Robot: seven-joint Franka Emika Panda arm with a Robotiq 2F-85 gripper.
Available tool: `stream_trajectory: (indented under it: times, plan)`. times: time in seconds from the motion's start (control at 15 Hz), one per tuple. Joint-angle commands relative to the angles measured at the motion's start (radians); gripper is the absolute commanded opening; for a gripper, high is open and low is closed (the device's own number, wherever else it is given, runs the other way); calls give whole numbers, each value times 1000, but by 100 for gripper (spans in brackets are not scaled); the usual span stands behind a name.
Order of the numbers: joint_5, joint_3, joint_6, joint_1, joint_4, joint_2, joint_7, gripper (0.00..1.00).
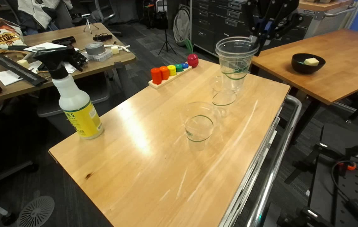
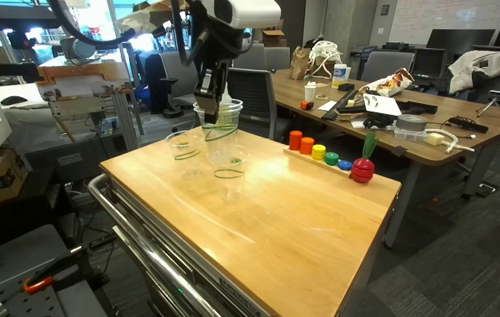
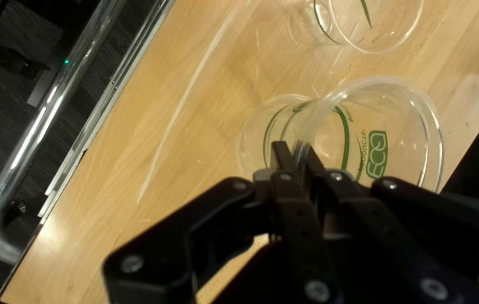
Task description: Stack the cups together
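My gripper [image 1: 256,45] is shut on the rim wall of clear cups [image 1: 234,58] held above the table; two rims show, one nested in the other. In an exterior view the held cups [image 2: 220,125] hang upright or slightly tilted from the fingertips [image 2: 210,110]. In the wrist view the fingers [image 3: 296,154] pinch the wall of the held cups [image 3: 376,154]. A clear cup [image 1: 223,97] stands on the table, partly behind and below the held ones. Another clear cup [image 1: 199,127] stands apart, nearer the table's middle; it also shows in the wrist view [image 3: 374,25].
A yellow spray bottle [image 1: 82,115] stands at the table's edge. A stacking toy with colored discs [image 1: 169,74] lies along another edge. A metal rail [image 1: 276,176] runs along one side. A black bowl [image 1: 306,64] sits on a neighboring table.
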Motion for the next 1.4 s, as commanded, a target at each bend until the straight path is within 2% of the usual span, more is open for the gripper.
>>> stream_trajectory:
  times: [0.0,0.53,0.6,0.73,1.27,1.33]
  plan:
    - [20,8,38,-10,-17,22,-14,2]
    - [60,14,131,9,-14,103,-62,4]
    - [59,16,133,11,-15,105,-71,28]
    - [53,18,126,14,-18,102,-94,39]
    - [-41,39,107,11,-23,104,-92,100]
    - [-62,42,107,10,-22,106,-84,100]
